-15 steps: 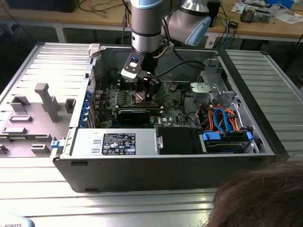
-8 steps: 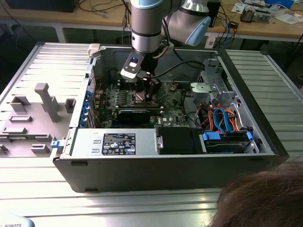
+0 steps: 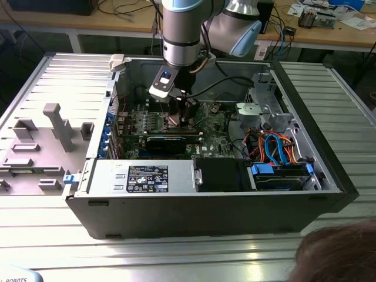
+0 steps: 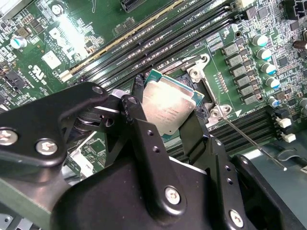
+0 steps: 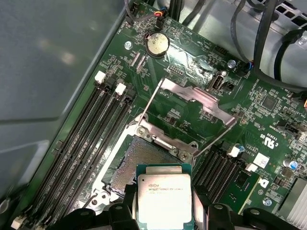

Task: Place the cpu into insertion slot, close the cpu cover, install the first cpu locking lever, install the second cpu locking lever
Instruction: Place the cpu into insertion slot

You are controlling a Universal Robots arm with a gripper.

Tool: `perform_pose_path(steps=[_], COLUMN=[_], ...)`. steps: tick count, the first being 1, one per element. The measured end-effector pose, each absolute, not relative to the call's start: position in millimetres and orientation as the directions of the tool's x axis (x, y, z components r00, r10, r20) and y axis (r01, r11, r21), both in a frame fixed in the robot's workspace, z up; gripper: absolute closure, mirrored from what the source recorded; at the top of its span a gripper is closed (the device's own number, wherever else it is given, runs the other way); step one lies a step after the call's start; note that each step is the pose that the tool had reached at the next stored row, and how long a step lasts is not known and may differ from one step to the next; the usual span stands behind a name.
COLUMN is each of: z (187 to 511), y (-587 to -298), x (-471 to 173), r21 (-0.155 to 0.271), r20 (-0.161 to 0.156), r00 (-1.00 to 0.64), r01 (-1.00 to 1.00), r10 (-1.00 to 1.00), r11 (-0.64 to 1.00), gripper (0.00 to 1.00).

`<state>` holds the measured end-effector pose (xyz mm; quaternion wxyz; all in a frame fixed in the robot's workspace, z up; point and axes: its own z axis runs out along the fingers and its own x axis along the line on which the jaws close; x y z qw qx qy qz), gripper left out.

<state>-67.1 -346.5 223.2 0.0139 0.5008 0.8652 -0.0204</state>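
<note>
Green motherboard (image 5: 268, 110) beneath; pincer (image 5: 165, 213) clamps cpu (image 5: 164, 194) just over insertion slot (image 5: 136, 160) (cpu cover (image 5: 196, 98) standing open).

surface: ribbed metal table (image 3: 194, 255); rear: wooden bench (image 3: 346, 36), cables (image 3: 126, 9); light: seemingly overhead

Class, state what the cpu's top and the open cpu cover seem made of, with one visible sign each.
The cpu top: likely metal, dull silver-grey with soft glare; its green edge suggests circuit board. The cpu cover: probably thin stamped metal, silvery with brighter highlights.
</note>
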Motion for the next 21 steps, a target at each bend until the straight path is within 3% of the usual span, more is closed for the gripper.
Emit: perform_pose_path(steps=[21], z=[219.8], y=[-346.5], x=[-67.1], r21=[-0.026], r20=[-0.052], r00=[-0.468], r01=[0.884], r10=[0.882], r11=[0.467], gripper=[0.46])
